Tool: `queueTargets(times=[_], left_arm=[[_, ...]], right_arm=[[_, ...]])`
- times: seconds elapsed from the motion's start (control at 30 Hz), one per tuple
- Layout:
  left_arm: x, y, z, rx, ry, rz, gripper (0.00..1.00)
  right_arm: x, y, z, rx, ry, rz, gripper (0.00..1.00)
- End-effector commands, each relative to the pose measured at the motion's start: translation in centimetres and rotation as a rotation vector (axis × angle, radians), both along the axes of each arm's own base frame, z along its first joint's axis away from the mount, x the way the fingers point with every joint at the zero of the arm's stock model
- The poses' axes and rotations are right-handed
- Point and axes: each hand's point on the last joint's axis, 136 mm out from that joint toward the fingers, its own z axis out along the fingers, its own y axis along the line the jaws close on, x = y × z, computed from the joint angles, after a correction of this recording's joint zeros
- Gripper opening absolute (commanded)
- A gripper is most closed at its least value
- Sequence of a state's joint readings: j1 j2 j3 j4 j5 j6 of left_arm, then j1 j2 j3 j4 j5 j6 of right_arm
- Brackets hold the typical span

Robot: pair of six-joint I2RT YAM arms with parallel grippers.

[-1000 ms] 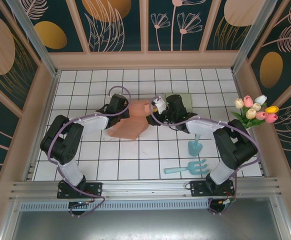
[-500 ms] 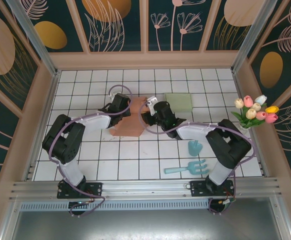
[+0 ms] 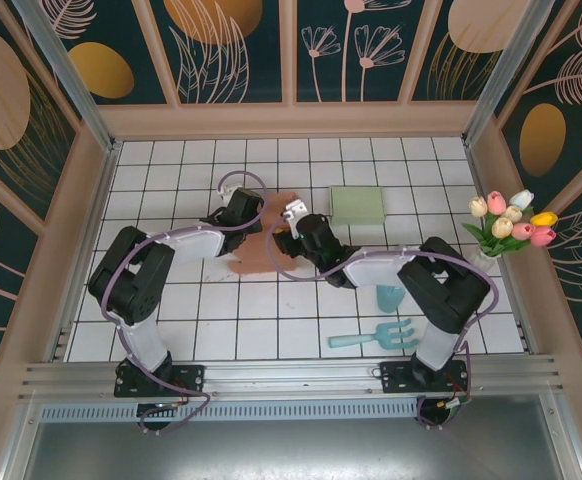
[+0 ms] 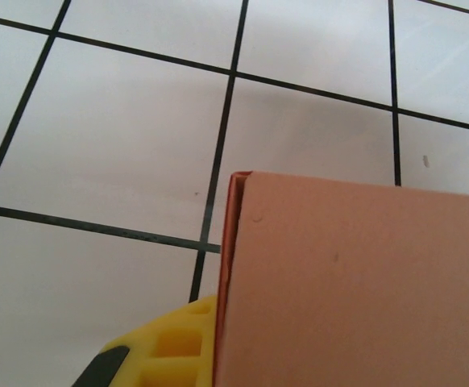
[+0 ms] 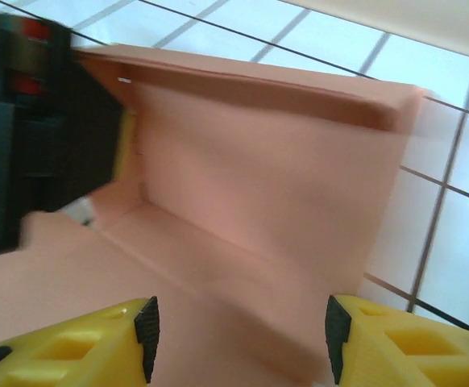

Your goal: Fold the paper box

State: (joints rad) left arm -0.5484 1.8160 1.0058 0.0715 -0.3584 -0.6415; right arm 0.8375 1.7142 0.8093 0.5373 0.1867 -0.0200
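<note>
While the paper box (image 3: 257, 250) lies on the white tiled tabletop (image 3: 171, 170), a little left of the centre in the top view, the two arms reach to it from both sides. The left fingers (image 4: 170, 351) are closed on one wall of the box; in the left wrist view one yellow finger sits at the bottom edge and touches the left border of the salmon panel. The right fingers (image 5: 73, 351) stand open, well apart at the bottom of the right wrist view, over the inner floor of the box, and they grip nothing. In that view one wall stands upright across the upper part. A green block (image 3: 357, 205) lies right of the box, apart from it; a teal trowel (image 3: 389, 297) and a teal rake (image 3: 376, 335) lie at the lower right; a bunch of tulips (image 3: 511, 220) stands at the right edge.
</note>
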Motion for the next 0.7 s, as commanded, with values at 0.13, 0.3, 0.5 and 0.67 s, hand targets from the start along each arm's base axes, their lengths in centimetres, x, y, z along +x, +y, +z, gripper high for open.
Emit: queueTargets(times=[0.13, 0.3, 0.5, 0.67], left_arm=[[0.1, -0.8, -1.7, 0.018, 0.04, -0.01, 0.0], [-0.2, -1.2, -1.5, 0.018, 0.031, -0.061, 0.0], [-0.9, -2.1, -0.4, 0.022, -0.017, -0.185, 0.0], [-1.4, -2.5, 0.0, -0.002, -0.034, -0.231, 0.0]], right_arm=[[-2.2, -0.8, 5.8, 0.153, -0.088, 0.163, 0.68], [-0.9, -5.8, 7.2, 0.2, -0.063, 0.122, 0.67], [-0.3, -10.5, 7.0, 0.14, -0.094, 0.228, 0.63], [-1.2, -9.9, 5.1, 0.151, -0.049, 0.379, 0.6]])
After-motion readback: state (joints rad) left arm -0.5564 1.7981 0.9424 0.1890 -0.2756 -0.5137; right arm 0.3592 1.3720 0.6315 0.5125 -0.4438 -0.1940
